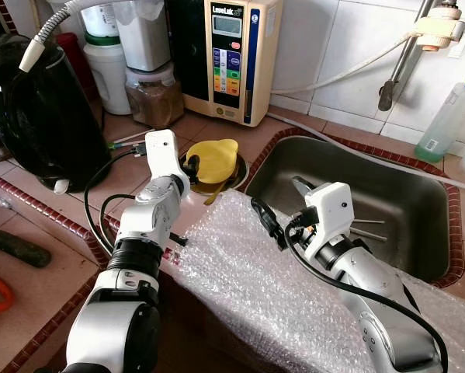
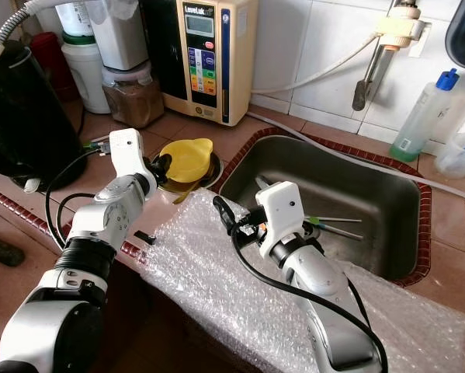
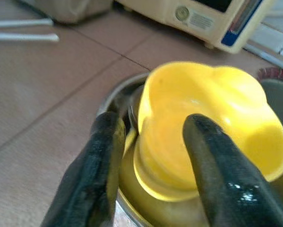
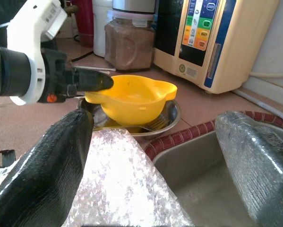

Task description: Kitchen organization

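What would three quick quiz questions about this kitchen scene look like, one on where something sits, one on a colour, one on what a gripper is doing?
1. Where does the yellow bowl sit?
A. in the sink
B. in a metal dish on the counter
C. on the bubble wrap

2. What colour is the cap of the clear bottle by the wall?
A. blue
B. red
C. green

3. What is the left gripper doing?
A. hanging idle
B. pressing the water machine
C. straddling the bowl's rim, one finger inside

Answers: 1 B, the metal dish rings it beside the sink. 2 A, the cap is blue. 3 C, the left wrist view shows its fingers on either side of the rim.
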{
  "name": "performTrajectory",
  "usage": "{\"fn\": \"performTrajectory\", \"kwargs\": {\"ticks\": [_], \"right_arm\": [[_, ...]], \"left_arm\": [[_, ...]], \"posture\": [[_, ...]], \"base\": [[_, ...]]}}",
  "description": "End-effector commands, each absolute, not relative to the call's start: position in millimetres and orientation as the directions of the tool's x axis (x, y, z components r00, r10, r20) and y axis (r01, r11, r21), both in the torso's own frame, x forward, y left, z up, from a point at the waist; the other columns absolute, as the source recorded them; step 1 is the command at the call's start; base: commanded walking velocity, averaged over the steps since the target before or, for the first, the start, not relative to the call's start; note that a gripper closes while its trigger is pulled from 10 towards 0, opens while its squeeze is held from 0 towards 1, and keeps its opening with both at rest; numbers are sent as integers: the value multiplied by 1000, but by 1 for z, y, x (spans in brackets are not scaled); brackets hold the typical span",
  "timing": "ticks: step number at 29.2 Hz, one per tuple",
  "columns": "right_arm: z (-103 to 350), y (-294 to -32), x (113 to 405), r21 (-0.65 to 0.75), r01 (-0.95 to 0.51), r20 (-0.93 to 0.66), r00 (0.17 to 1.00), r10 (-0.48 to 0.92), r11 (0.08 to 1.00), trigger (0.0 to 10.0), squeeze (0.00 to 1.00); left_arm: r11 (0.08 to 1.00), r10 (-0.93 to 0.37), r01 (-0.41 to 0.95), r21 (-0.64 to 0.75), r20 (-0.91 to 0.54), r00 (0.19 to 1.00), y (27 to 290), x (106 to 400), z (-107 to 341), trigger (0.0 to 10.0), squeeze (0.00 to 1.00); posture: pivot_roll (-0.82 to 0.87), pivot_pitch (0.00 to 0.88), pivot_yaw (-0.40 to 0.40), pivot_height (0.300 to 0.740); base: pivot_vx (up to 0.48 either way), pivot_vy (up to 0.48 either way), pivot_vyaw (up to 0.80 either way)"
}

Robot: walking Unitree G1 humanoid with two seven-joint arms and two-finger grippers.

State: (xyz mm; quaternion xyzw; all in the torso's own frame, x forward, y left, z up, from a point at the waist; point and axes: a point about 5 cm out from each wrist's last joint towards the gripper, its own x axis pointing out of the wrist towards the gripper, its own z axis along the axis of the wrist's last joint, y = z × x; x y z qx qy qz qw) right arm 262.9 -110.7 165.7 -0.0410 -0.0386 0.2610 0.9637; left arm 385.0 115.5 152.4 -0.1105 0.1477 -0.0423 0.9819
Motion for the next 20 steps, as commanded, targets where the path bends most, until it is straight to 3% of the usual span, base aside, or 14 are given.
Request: {"fn": "performTrajectory", "kwargs": {"ticks": [1, 20], "right_arm": [[167, -107, 264, -108, -512, 61, 852, 520, 852, 10000, 0], [168, -109, 265, -121, -515, 51, 851, 523, 849, 10000, 0]], "left_arm": [[969, -123, 54, -239, -282, 952, 115, 387, 158, 0, 0], [966, -105, 16, -259, -334, 937, 114, 383, 148, 0, 0]], "posture": [[-70, 0, 15, 740], [-86, 0, 3, 740]], "base": [[0, 0, 0], [0, 0, 0]]}}
